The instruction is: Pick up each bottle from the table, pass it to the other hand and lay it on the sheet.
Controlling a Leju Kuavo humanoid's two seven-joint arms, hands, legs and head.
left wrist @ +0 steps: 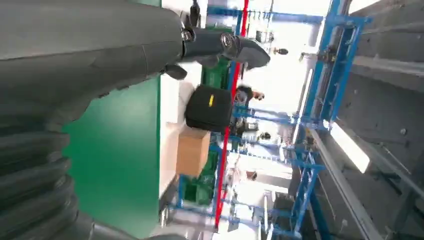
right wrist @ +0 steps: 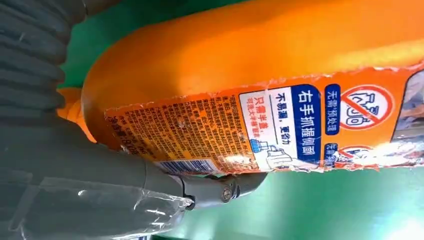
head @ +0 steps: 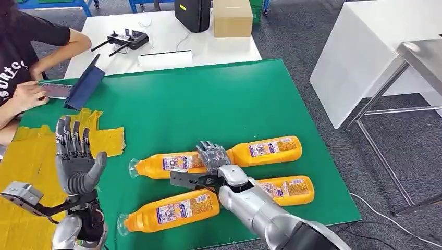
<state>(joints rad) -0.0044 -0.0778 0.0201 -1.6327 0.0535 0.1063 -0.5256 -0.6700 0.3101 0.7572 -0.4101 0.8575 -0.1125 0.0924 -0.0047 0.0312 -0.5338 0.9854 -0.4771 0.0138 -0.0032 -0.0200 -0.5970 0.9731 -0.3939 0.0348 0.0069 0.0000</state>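
Just then the right hand point(head: 212, 155) rested over the far-left bottle point(head: 169, 163), fingers over its body though whether they had a firm grip was unclear, its long axis lying crosswise on the green table point(head: 219, 99), while the left hand point(head: 77, 156) waited spread above the yellow sheet point(head: 31, 156).

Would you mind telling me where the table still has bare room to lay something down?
Free: the green mat between the tablet and its far right corner, and most of the yellow sheet beside the left hand. Crowded: the near right, where four orange bottles lie around the right hand.
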